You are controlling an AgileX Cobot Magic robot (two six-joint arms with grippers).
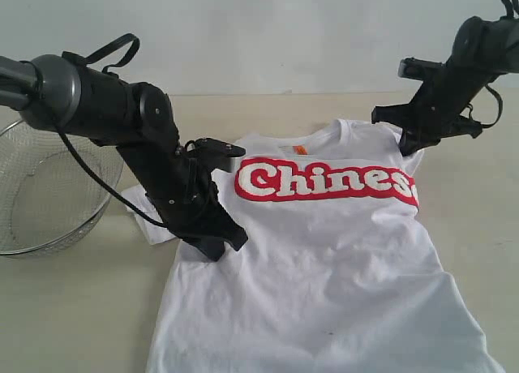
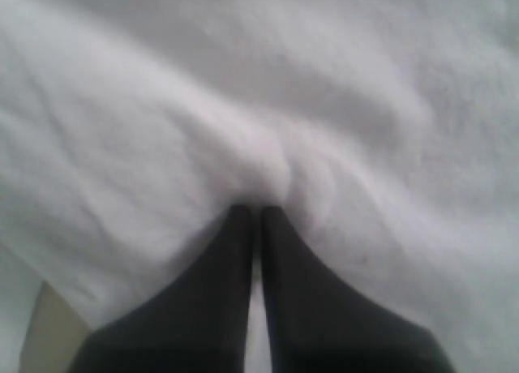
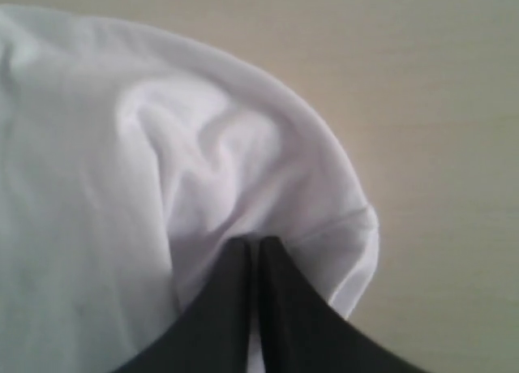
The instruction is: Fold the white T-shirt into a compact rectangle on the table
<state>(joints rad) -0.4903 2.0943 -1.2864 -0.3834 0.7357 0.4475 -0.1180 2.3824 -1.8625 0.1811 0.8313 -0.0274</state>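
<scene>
The white T-shirt (image 1: 324, 259) lies spread face up on the worktop (image 1: 73, 316), with red lettering across the chest. The left claw (image 1: 214, 245) is clenched on a pinch of cloth at the shirt's edge below one sleeve. The right claw (image 1: 408, 146) is clenched on bunched cloth at the opposite shoulder. A wire basket (image 1: 57, 199) stands near the left sleeve, and the shirt lies wholly outside it.

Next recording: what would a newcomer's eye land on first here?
A white T-shirt lies face up across the middle of the table, red lettering bold across its chest. The left end effector is shut on a pinch of fabric at the shirt's edge on the left, below the sleeve, the right end effector at the shoulder on the right. A wire-mesh basket stands at the far left.
</scene>
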